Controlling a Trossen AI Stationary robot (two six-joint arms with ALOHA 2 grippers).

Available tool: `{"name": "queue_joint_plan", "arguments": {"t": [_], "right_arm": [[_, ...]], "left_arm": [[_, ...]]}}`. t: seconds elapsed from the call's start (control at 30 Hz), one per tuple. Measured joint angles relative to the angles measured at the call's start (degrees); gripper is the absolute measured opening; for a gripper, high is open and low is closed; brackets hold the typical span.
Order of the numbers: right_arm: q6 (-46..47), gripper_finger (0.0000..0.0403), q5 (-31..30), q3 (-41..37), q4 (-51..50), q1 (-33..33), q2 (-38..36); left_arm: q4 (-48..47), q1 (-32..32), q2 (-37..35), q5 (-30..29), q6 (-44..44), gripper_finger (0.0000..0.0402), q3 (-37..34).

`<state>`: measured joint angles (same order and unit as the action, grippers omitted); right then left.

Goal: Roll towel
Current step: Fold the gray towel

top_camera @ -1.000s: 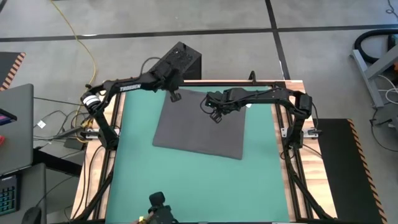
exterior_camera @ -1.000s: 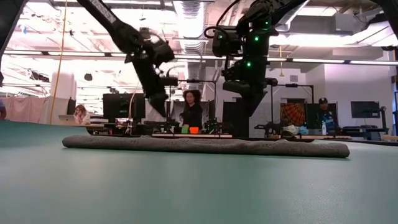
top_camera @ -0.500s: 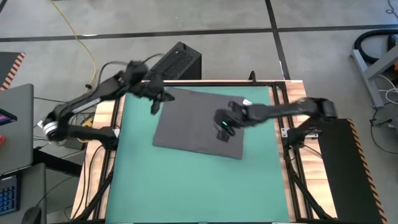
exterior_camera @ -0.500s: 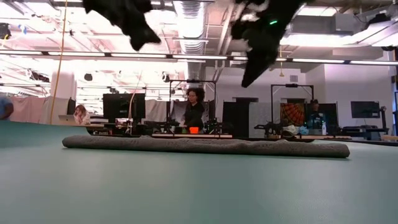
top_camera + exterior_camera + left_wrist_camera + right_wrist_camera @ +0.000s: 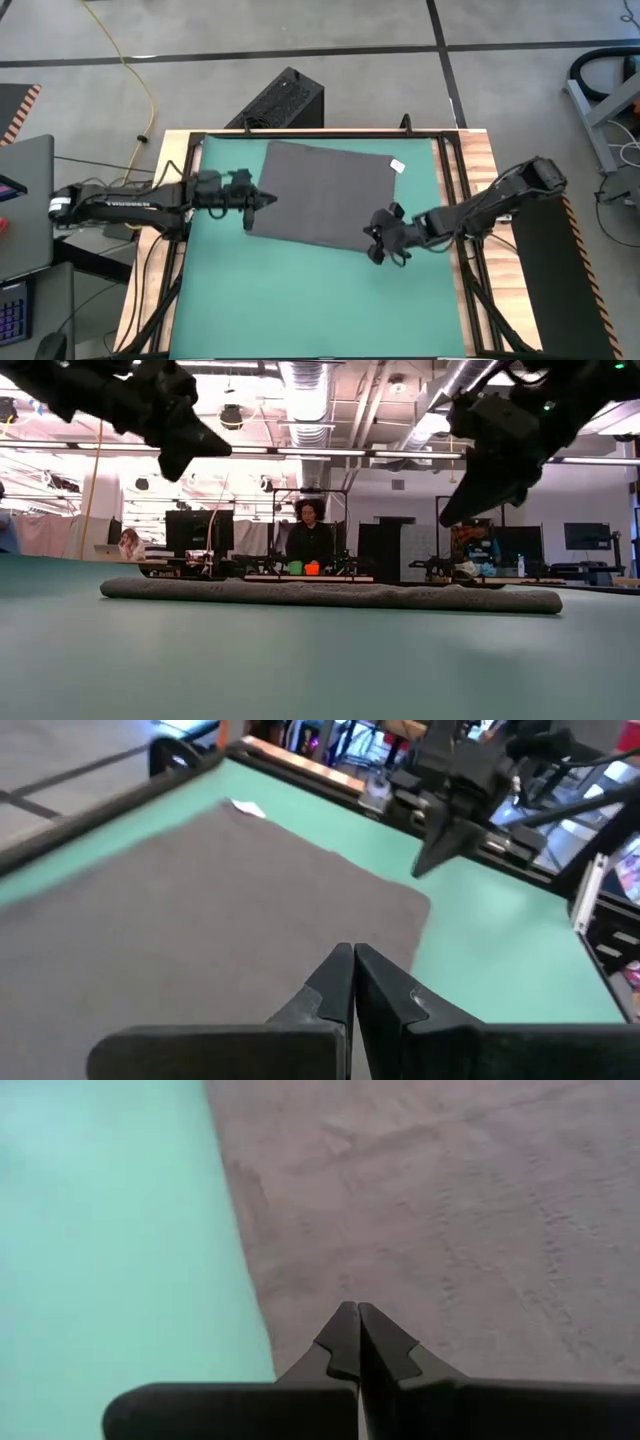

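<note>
The towel point(image 5: 322, 195), a dark grey cloth with a small white tag point(image 5: 397, 166) at its far right edge, lies spread flat on the green mat point(image 5: 300, 290). My left gripper point(image 5: 270, 198) is shut and points level toward the table's right, above the towel's near left corner. My right gripper point(image 5: 374, 252) is shut and slants down above the towel's near right corner. In the low view, both the left gripper point(image 5: 205, 448) and the right gripper point(image 5: 450, 515) hang clear above the towel point(image 5: 330, 596). The wrist views show the towel point(image 5: 200, 910) point(image 5: 450, 1210) beyond the shut fingers.
A black frame point(image 5: 455, 200) and wooden table edges border the mat. A dark box point(image 5: 285, 98) stands behind the far edge. The near half of the mat is bare green. People sit at desks in the room beyond point(image 5: 308, 540).
Both grippers have left the towel's far edge and swung toward the near edge. The left has drawn back to the towel's near left corner and tipped up to level. The right has gone to the near right corner. The towel has stayed flat.
</note>
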<state>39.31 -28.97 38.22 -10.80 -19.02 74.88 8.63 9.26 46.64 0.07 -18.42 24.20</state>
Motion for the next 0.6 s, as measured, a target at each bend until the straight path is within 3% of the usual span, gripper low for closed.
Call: {"name": "queue_joint_plan", "arguments": {"t": [0.17,0.4,0.6], "right_arm": [[10.8,0.0015,-8.8,0.1,0.7,-4.6,5.2],[22.8,0.0015,-9.5,0.2,1.2,-6.8,13.0],[26.7,0.0014,-9.2,2.6,1.4,-9.1,17.3]], "left_arm": [[0.4,-6.7,1.4,-8.6,-0.3,0.0000,-2.9],[6.4,-11.5,6.2,-9.5,-2.4,0.0000,-7.4],[7.4,-16.1,9.8,-13.3,-3.5,0.0000,-7.9]]}}
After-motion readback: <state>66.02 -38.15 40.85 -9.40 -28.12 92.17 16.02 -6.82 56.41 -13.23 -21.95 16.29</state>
